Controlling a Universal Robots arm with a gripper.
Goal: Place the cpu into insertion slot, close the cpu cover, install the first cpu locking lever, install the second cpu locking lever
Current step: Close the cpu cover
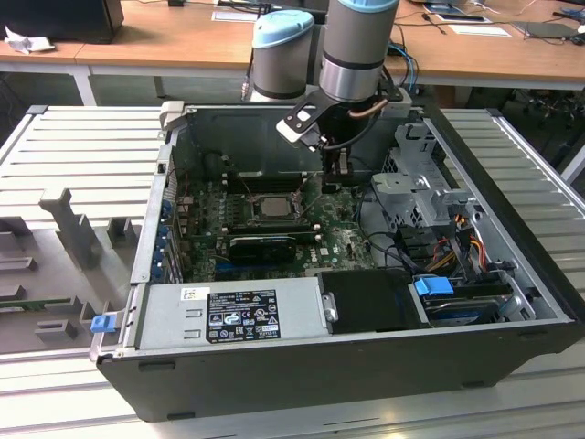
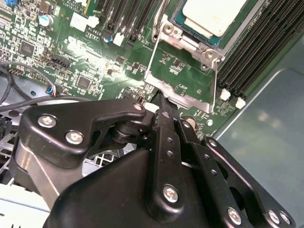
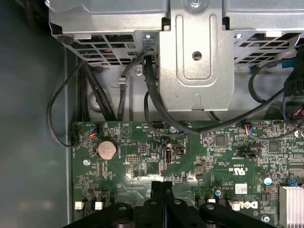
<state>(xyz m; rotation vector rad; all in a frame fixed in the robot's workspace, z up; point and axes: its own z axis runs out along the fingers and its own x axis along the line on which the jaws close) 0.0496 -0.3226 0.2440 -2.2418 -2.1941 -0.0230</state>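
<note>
1. cpu (image 2: pixel 213 14): seated in insertion slot (image 2: pixel 167 32).
2. cpu cover (image 2: pixel 185 95): swung open, beside the slot.
3. hand (image 2: pixel 160 100): drawn together, tip at the cover's free edge; likely set as a pusher, not a grip.

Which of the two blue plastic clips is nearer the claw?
The blue plastic clip inside the dark computer case, at the exterior view's right; the other blue clip sits outside its corner, farther from the claw.
</note>
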